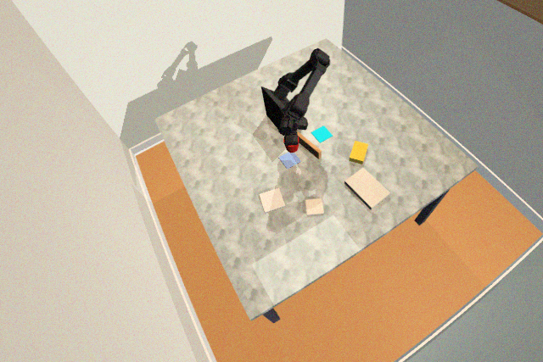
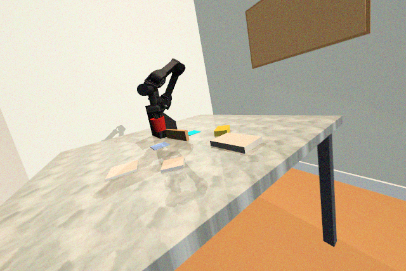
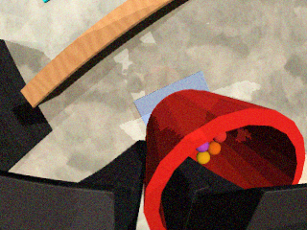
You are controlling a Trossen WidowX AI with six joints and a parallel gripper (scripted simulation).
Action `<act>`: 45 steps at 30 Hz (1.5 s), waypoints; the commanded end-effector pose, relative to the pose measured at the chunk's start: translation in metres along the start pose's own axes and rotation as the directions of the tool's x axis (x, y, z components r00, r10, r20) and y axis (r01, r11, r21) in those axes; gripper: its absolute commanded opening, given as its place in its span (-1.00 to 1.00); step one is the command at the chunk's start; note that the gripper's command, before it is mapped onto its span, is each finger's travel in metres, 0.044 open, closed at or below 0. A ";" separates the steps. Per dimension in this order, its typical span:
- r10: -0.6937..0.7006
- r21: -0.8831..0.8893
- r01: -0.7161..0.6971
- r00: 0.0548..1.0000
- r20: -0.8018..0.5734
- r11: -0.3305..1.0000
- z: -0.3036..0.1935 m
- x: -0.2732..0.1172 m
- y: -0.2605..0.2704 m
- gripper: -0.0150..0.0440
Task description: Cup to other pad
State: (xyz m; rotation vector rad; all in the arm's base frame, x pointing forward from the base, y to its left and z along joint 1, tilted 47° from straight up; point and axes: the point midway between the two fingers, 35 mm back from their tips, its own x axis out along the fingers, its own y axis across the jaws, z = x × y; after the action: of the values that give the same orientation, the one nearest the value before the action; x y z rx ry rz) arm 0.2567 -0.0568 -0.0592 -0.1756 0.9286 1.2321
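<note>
The gripper (image 1: 291, 137) (image 2: 158, 115) (image 3: 152, 149) pinches the wall of the red cup (image 1: 292, 147) (image 2: 158, 124) (image 3: 192, 115), which hangs above the table (image 1: 227, 165) (image 2: 98, 202) (image 3: 249, 43) near the blue pad (image 1: 289, 159) (image 2: 159, 146) (image 3: 168, 91), marbles (image 3: 214, 148) inside. Rightward in the top view come the wooden barrier (image 1: 309, 146) (image 2: 177, 134) (image 3: 91, 48), then the cyan pad (image 1: 321, 134) (image 2: 194, 132).

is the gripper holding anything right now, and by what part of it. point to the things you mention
The gripper (image 1: 291, 136) (image 2: 158, 116) (image 3: 152, 149) holds the red cup (image 1: 292, 148) (image 2: 158, 124) (image 3: 182, 115) by its side wall near the rim, one finger inside the cup and the other outside.
</note>
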 end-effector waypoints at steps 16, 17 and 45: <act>0.000 0.001 0.000 1.000 0.003 1.000 0.028 -0.001 0.023 -0.49; 0.000 0.001 0.000 1.000 0.003 1.000 0.030 -0.001 0.025 -0.49; 0.002 0.002 -0.002 1.000 0.004 1.000 0.070 -0.003 0.058 -0.49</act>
State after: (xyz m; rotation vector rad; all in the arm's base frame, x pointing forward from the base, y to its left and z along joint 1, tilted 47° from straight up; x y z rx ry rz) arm 0.2442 -0.0016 0.0036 -0.1775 0.9264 1.2333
